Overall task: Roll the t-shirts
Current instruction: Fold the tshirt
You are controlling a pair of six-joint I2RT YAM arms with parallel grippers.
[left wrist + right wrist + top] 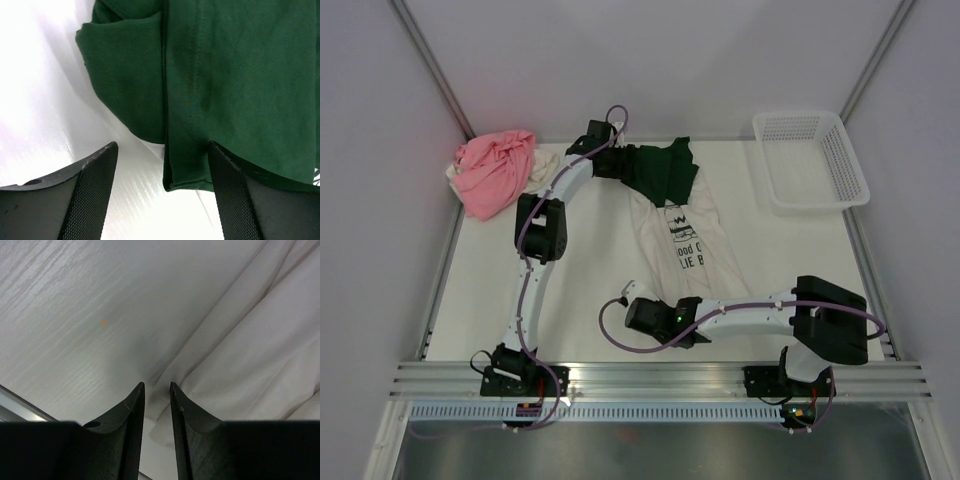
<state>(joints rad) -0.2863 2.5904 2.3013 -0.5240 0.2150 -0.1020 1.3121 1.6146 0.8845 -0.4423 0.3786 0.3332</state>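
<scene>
Reaching toward the far side of the table, the left gripper stands wide open over a corner of the cream shirt's green sleeve. A folded strip of hem lies between its fingers, close against the right-hand one, and nothing is pinched. The right gripper sits low at the near hem of the printed cream shirt. Its jaws are at a narrow slit with a fold of cloth just ahead of and beneath the tips, and whether they have caught it cannot be told. The cream shirt runs away from that gripper toward its own green sleeves, which appear folded over its far end just beside the left gripper. The step in hand looks like squaring the cream shirt for its roll. Done well, the left gripper would settle with both layers of green hem deep between its fingers before closing. It would then adjust the green sleeve without dragging the cream body beneath it. The right gripper wants the true edge of the hem, not a wrinkle, and a low, even turn-over so the roll starts tight and straight. A pink shirt lies bunched well off to the left gripper's left, and no shirt looks rolled yet.
</scene>
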